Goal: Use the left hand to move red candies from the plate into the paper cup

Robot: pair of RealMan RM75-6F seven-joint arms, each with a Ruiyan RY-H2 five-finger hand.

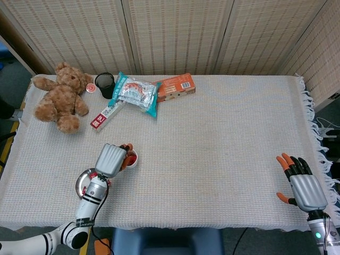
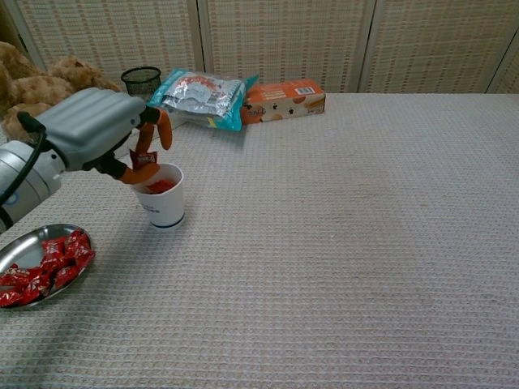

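Our left robot hand (image 2: 101,134) pinches one red wrapped candy (image 2: 143,158) over the white paper cup (image 2: 159,195), several left on the round metal plate (image 2: 20,248) at seven o'clock.

Two robot cameras facing the same counter (image 1: 223,154).
Head view looks steeply down over everything; chest view looks low and closer across it; both share the paper cup (image 2: 159,194).

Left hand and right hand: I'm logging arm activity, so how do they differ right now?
The left hand is raised over the paper cup, pinching a red candy; the right hand holds nothing. The left hand's fingers are curled in, the right hand's spread apart by the table's far-right edge. Both have grey backs and orange-tipped fingers.
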